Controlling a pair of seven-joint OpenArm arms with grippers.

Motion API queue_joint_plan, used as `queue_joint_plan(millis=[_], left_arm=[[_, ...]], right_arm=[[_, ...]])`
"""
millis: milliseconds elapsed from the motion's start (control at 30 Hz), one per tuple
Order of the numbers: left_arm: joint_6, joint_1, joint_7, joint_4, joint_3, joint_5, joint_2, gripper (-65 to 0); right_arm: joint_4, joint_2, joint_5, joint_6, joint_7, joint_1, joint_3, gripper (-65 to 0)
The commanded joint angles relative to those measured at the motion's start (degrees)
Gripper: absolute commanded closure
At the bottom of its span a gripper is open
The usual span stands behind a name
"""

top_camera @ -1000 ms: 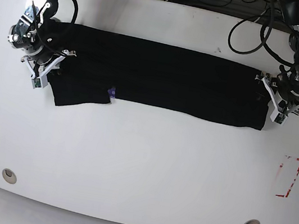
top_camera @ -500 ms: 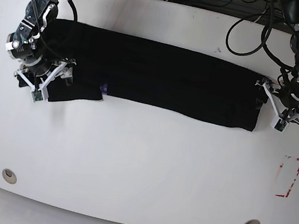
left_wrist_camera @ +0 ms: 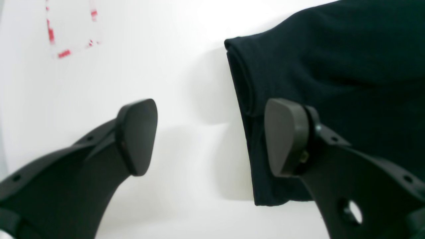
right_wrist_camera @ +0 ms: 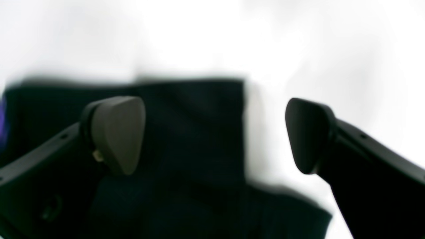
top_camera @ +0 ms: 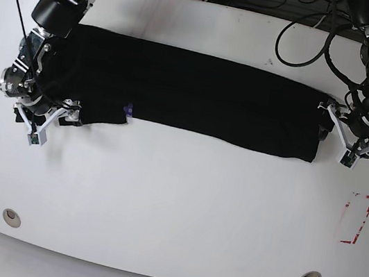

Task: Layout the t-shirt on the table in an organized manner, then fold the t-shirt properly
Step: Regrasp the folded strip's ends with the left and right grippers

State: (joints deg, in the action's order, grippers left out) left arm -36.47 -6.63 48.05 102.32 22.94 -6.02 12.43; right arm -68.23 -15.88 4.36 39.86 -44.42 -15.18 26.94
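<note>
Across the far half of the tabletop (top_camera: 173,207) the t-shirt (top_camera: 198,95) lies as a long black band, folded along its length, with its long axis running side to side and its two short ends pointing at the two arms. Taking the t-shirt as the landmark: the left gripper (top_camera: 361,142) sits at the end nearest the red-and-white tape mark (top_camera: 356,218), and the right gripper (top_camera: 46,119) sits at the opposite end, where a sliver of purple print (top_camera: 128,110) shows at the near edge. Both pairs of jaws stand wide apart and grip nothing. In the left wrist view the left gripper (left_wrist_camera: 209,137) straddles the cloth's end edge, one pad over the black fabric (left_wrist_camera: 332,66) and the other over bare white tabletop (left_wrist_camera: 186,83), so the folded edge lies between the jaws, slightly toward the cloth-side pad. The right wrist view (blurred, so fine detail is lost) shows the same arrangement mirrored: the right gripper (right_wrist_camera: 215,136) has one pad above the t-shirt (right_wrist_camera: 192,132) and the other beyond its edge. Neither arm is clearly nearer; each is at its own end. My judgement is that the next move turns on each end edge sitting squarely between its jaws, so a closing pinch would catch all layers rather than only the top one.
</note>
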Motion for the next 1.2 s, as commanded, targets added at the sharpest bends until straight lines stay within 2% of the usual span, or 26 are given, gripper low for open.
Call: queue_joint_plan(millis=[0,367,433,533,767,800,1000,1167], left_arm=[[0.2,0.79,-1.06,1.81,0.23,-0.62,0.72,-46.5],[0.2,0.79,-1.06,2.16,0.31,-0.62,0.89,-46.5],[0.2,0.79,-1.06,2.16,0.31,-0.62,0.89,-46.5],[0.2,0.79,-1.06,2.16,0.31,-0.62,0.89,-46.5],[0.2,0.96,-1.06,2.07,0.31,-0.62,0.81,-46.5],[0.2,0.96,-1.06,2.07,0.31,-0.62,0.81,-46.5],[0.2,1.05,-1.06,1.81,0.23,-0.53,0.81,-46.5],[0.2,1.05,-1.06,1.81,0.23,-0.53,0.72,-46.5]], right_arm=[[1.81,-0.78,-0.45,0.14,1.3,-2.01,0.01,-65.0],[4.53,-0.25,-1.15,0.14,1.3,-1.74,0.01,-64.7],[4.27,0.71,-1.15,0.14,1.3,-1.57,0.01,-62.3],[4.27,1.51,-1.15,0.14,1.3,-1.39,0.01,-49.8],[4.18,2.03,-1.06,0.14,1.22,-0.95,-0.08,-4.0],[4.18,2.03,-1.06,0.14,1.04,-0.95,-0.08,-1.0],[-1.0,2.82,0.78,0.14,-2.92,-1.13,-0.17,-2.1],[-8.74,3.26,5.88,0.14,-10.92,-0.16,-0.08,-1.6]])
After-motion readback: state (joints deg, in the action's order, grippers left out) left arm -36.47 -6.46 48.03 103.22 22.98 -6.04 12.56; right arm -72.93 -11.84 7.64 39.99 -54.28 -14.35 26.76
